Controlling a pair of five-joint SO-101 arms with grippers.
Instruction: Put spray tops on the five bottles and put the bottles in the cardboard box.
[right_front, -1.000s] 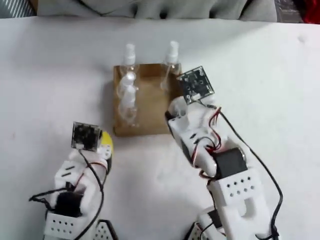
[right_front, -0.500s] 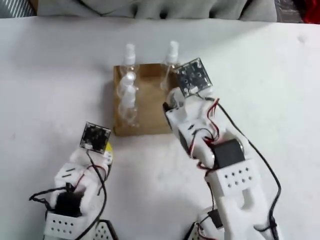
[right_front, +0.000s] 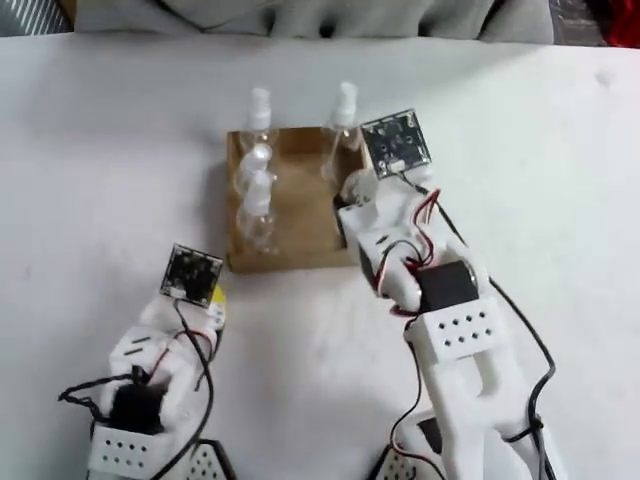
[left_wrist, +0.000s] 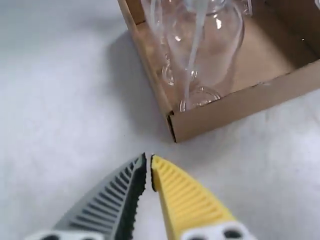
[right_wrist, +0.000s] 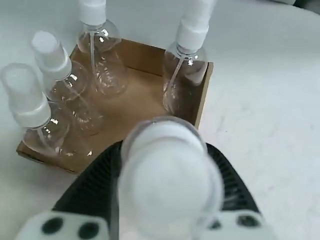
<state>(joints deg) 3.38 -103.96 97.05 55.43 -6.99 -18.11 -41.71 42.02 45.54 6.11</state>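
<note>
Gripping capped bottle (right_wrist: 167, 192), right pincer (right_wrist: 164, 167) at cardboard box (right_wrist: 203, 95), four bottles (right_wrist: 181, 87) inside.

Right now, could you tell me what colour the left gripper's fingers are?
The fingers are yellow and dark grey; left wrist view.

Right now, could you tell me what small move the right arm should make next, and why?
Probably ease the held bottle forward over the cardboard box's bare floor: the right gripper grips it, capped, at the right edge, and four bottles stand inside.
</note>
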